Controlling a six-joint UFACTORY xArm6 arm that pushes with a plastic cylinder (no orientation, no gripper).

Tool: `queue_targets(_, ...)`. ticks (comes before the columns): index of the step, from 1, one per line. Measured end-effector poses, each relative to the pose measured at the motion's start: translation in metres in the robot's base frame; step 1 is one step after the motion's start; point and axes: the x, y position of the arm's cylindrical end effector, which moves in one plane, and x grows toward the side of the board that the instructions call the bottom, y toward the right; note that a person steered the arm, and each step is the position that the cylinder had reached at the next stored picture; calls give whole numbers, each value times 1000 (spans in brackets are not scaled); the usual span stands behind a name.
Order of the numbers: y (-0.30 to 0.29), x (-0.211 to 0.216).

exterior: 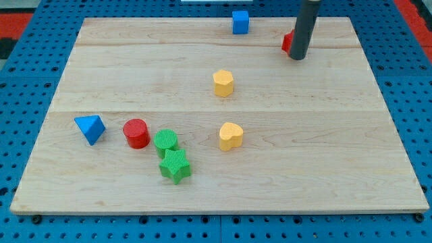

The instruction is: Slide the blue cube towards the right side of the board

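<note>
Wooden board [337, 169]: my tip [298, 58] right of blue cube [240, 22] (apart).

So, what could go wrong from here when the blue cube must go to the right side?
1. My tip stands to the right of the blue cube, so a direct push from here would probably send it left.
2. A red block, partly hidden behind the rod, lies on the cube's path to the right and may be struck.
3. The cube sits near the board's top edge and could slip off.
</note>
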Motion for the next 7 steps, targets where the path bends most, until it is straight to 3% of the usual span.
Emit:
queue_targets(2, 2, -14)
queue_targets(3, 0, 22)
queue_targets(5, -22, -17)
queue_targets(7, -90, -25)
